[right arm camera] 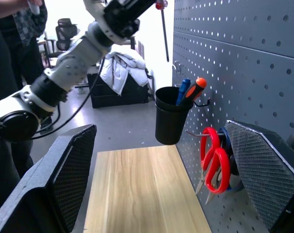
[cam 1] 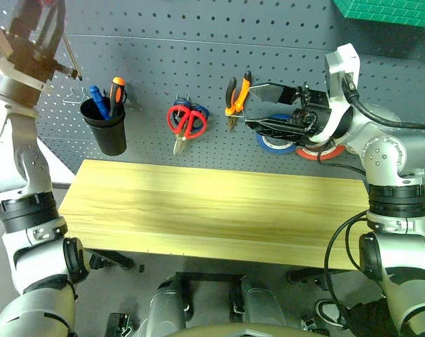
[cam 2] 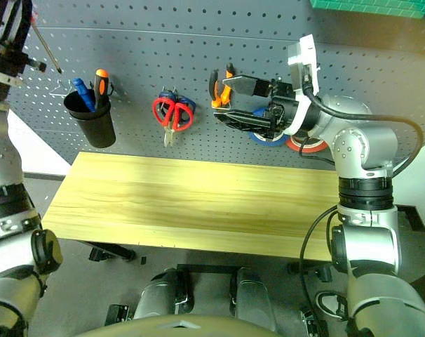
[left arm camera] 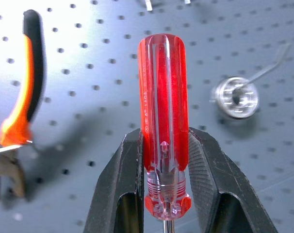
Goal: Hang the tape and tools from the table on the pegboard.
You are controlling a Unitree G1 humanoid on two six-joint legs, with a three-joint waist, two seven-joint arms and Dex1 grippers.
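Note:
My left gripper [left arm camera: 164,141] is shut on the red-handled screwdriver [left arm camera: 162,97], raised at the upper left of the dark grey pegboard [cam 1: 198,42]; its thin shaft [cam 1: 71,55] slants down toward the board. The red scissors [cam 1: 188,121] and orange-and-black pliers [cam 1: 237,95] hang on the board. Low on the board at the right hangs the blue tape [cam 1: 275,145], partly behind my right gripper [cam 1: 265,109]. That gripper is open and empty, pointing left, level with the pliers. The yellow wood table [cam 1: 198,203] lies below.
A black cup [cam 1: 105,126] with a blue and an orange screwdriver hangs at the board's left, a bare wire hook [cam 1: 73,95] beside it. Blue scissors sit behind the red ones. A red roll [cam 1: 323,152] hangs right of the blue tape. A green crate [cam 1: 388,10] juts out top right.

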